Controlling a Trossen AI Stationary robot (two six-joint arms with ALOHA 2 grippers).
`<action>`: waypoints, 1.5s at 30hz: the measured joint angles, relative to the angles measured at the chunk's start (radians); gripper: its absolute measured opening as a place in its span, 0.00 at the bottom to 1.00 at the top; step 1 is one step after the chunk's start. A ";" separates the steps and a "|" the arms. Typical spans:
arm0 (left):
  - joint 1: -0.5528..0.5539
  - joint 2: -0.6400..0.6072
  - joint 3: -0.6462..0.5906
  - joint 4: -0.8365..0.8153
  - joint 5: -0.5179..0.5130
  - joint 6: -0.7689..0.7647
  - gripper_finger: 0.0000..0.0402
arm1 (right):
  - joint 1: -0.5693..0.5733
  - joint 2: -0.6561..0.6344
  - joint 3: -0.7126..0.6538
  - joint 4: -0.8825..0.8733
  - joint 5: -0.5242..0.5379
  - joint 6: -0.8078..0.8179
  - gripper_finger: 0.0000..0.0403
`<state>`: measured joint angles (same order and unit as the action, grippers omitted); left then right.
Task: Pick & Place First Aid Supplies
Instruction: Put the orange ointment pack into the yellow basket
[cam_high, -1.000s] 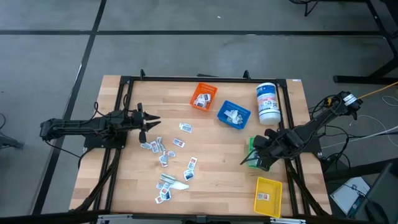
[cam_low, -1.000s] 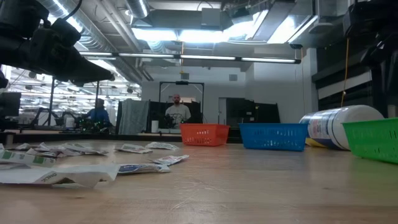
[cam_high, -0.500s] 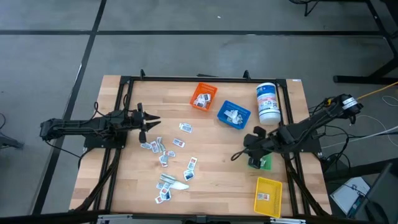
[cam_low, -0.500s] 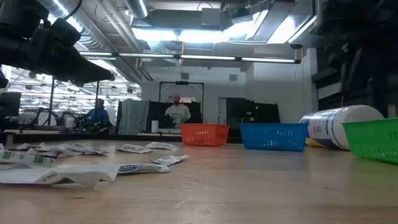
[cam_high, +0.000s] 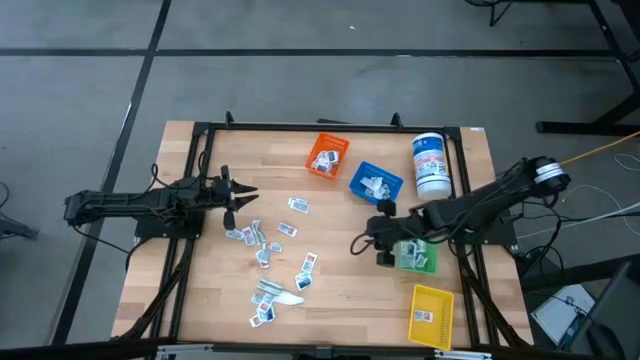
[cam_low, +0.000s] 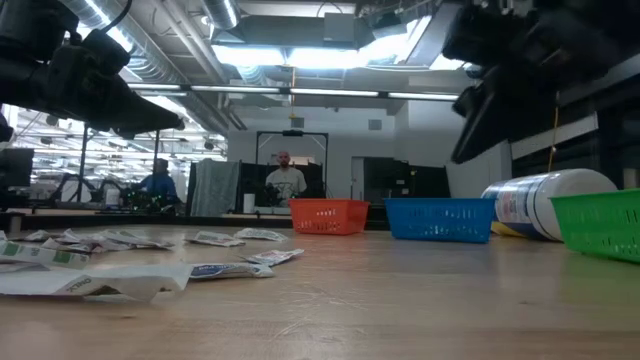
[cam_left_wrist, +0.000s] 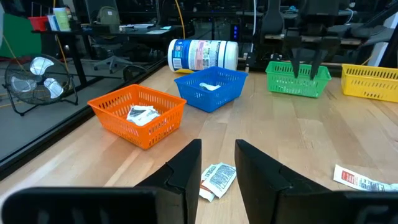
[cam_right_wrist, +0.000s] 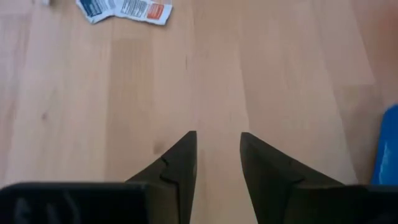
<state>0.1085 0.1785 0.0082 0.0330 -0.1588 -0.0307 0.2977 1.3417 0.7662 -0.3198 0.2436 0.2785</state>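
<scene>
The desk (cam_high: 345, 300) is a wooden top inside a black frame, seen from straight above. The first aid supplies (cam_high: 270, 250), small flat white packets with coloured print, lie scattered loosely from the centre toward seven o'clock, some overlapping, none held by either arm. More packets already lie inside the orange bin (cam_high: 326, 155) at about twelve o'clock and the blue bin (cam_high: 375, 184) just beside it toward one o'clock; one packet rests in the yellow bin (cam_high: 431, 315) at five o'clock.

The left pincer (cam_high: 243, 196) hangs at nine o'clock, above the desk just beside the near edge of the scattered packets. Its two fingers stand parted with a clear gap and nothing between them; a packet lies on the wood beyond the gap.

The right pincer (cam_high: 357, 243) reaches in from three o'clock, its arm passing over the green bin (cam_high: 418, 258), and hovers over bare wood between that bin and the packets. Its fingers (cam_right_wrist: 175, 168) are spread apart and grip nothing; only plain desk shows between them, with two packets farther off.

A white canister (cam_high: 431, 165) with a blue label lies on its side at two o'clock, next to the blue bin. In the room beyond the desk, a person (cam_low: 286, 178) stands far off.
</scene>
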 joint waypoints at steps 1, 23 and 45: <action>0.000 0.000 0.000 0.000 0.000 0.000 0.23 | -0.005 0.015 0.000 0.016 0.000 -0.027 0.31; 0.000 0.000 0.000 0.000 0.000 0.000 0.23 | -0.027 0.344 0.103 0.338 0.091 -0.665 0.31; 0.000 0.000 0.000 0.000 0.000 0.000 0.23 | -0.072 0.717 0.462 0.489 0.146 -0.894 0.31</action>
<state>0.1085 0.1785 0.0082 0.0331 -0.1589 -0.0308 0.2260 2.0584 1.2279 0.1695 0.3901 -0.6151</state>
